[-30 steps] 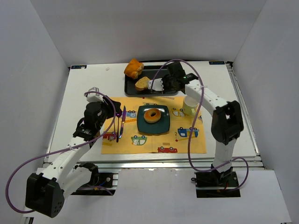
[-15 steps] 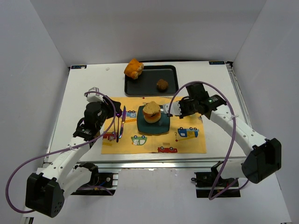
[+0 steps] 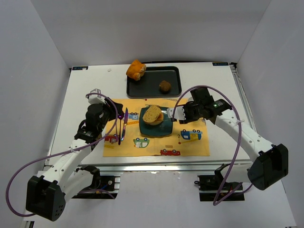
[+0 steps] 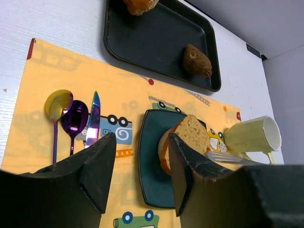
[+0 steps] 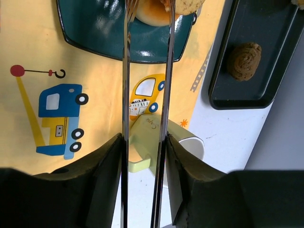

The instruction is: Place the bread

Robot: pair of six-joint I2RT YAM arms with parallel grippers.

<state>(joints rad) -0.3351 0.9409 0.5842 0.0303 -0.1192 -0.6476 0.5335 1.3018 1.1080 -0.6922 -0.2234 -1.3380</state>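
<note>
The bread (image 3: 153, 115) lies on the teal plate (image 3: 164, 129) in the middle of the placemat. Its speckled half (image 4: 191, 134) leans tilted on the golden ring half (image 5: 151, 10) beneath it. My right gripper (image 3: 184, 113) is just right of the plate, part open, holding metal tongs (image 5: 125, 95). The tong arms stand spread, their tips at the bread's right side, and I cannot tell if they touch it. My left gripper (image 4: 142, 138) hangs open and empty left of the plate.
A black tray (image 3: 142, 88) at the back holds a lumpy orange pastry (image 3: 136, 69) and a small dark ball (image 3: 165, 86). A pale green mug (image 4: 251, 135) lies under my right wrist. Two spoons and a knife (image 4: 93, 118) lie on the yellow placemat (image 3: 156, 148) at the left.
The right arm carried the speckled half in the tongs from the tray to the plate. The tongs then spread, and the half now leans on the ring. The left arm stayed still.
</note>
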